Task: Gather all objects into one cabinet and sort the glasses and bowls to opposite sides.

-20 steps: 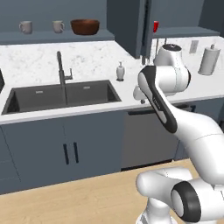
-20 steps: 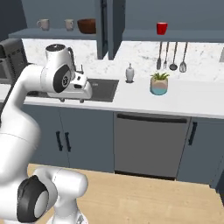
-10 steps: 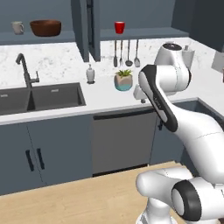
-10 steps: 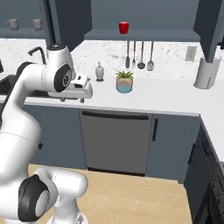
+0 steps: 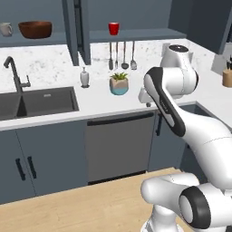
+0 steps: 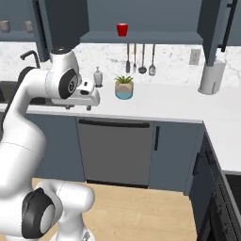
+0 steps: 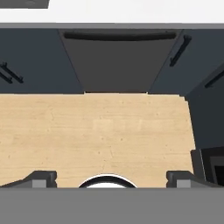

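White speckled counter [image 5: 136, 102] lies beyond the gripper [image 6: 80, 106], wood floor [image 7: 96, 131] beneath it; jaws stand apart, empty. No legible writing.

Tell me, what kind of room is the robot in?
It looks like a kitchen: there's a sink with a faucet, a dishwasher under the white counter, and cooking utensils hanging on the wall.

White arm folded at elbow, hand [image 7: 112, 178] pointing down, fingers [image 7: 41, 178] spread wide, empty
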Controlling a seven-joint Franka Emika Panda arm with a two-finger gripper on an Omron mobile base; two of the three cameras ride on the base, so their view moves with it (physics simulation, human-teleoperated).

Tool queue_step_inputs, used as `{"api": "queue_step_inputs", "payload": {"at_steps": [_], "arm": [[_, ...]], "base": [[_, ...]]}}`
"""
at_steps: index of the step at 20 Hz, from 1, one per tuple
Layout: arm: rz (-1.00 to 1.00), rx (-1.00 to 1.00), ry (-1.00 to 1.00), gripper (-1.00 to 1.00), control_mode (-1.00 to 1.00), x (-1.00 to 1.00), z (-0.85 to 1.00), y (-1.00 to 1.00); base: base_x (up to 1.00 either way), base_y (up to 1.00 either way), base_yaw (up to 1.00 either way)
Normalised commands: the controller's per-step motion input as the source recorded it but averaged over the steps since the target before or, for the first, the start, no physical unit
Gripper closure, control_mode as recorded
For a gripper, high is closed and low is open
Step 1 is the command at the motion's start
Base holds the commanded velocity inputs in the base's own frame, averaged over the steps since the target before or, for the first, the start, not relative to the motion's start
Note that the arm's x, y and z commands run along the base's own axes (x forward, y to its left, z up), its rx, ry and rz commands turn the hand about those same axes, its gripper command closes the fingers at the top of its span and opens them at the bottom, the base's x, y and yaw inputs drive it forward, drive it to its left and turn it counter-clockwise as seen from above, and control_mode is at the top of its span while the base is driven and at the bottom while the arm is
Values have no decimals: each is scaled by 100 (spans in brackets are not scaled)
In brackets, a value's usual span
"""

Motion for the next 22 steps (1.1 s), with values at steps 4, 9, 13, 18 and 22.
{"api": "queue_step_inputs", "payload": {"at_steps": [4,9,13,18,22], "arm": [[0,0,0,-100,100,0,0,0],[0,0,0,-100,100,0,0,0],[0,0,0,-100,100,0,0,0],[0,0,0,-100,100,0,0,0],[0,0,0,-100,100,0,0,0]], "base": [[0,-1,-3],[2,0,-1],[71,0,0],[88,0,0],[56,-14,0]]}}
